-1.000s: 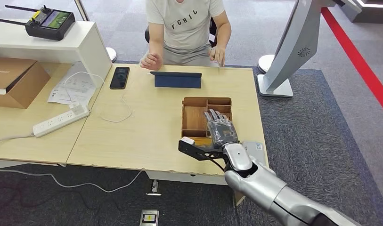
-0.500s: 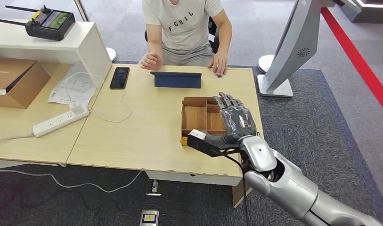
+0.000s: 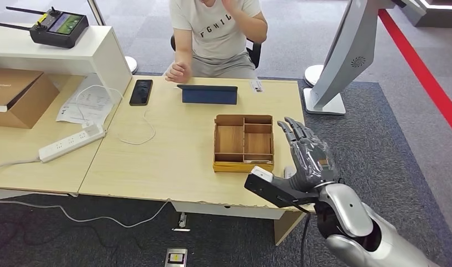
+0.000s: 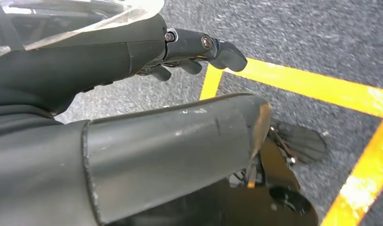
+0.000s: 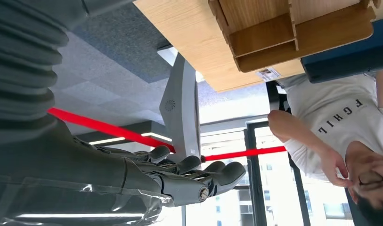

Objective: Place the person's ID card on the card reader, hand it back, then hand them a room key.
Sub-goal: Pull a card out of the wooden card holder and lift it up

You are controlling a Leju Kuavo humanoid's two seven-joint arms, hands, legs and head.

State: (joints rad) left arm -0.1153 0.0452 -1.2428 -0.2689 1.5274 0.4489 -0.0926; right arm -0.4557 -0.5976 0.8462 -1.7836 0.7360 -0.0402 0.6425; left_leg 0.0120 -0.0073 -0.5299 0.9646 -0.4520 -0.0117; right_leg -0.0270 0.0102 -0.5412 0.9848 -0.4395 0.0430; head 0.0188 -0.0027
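Since a second ago my right hand [image 3: 308, 157] has swung off the wooden tray [image 3: 243, 165] and out past the table's [image 3: 173, 161] right edge, where it now hovers with its fingers spread and nothing in them. The person [image 3: 219, 30] has also lifted one hand from the far edge to their face, leaving a small card [image 3: 256, 85] lying on the table beside the dark blue tablet case [image 3: 209, 94]; I take it for the ID card, though it is too small to be sure.

My left hand [image 4: 199, 47] hangs low over the carpet, fingers loosely curled, holding nothing.

As I judge it, the task is at its start: the card is not yet on the reader, nothing has been handed back, and no room key has been picked up.

Readable writing: the person's shirt reads "FGHIL".
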